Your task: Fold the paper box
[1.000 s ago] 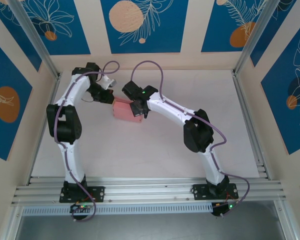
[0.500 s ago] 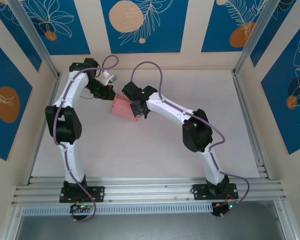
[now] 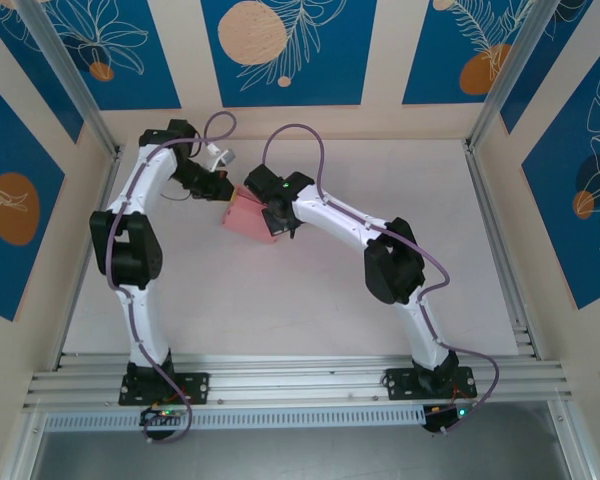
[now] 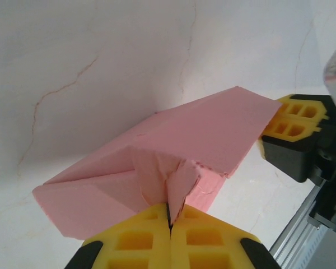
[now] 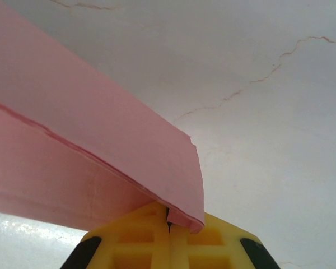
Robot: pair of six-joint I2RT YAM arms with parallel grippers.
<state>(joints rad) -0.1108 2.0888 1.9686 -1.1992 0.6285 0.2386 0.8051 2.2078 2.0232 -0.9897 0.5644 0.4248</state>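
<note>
Pink thin-card paper box (image 3: 248, 214), half-formed, sits over the far-centre white tabletop (image 3: 310, 300) between the arms, long axis spanning left jaws to right jaws, each pair clamped on its nearest card edge.

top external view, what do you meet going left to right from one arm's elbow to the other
left arm's elbow → left gripper → paper box → right gripper → right arm's elbow

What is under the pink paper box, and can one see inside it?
Under the paper box lies the white table. The left gripper pinches an end flap, the right gripper a panel edge. Its inside is covered by the pink panels.
</note>
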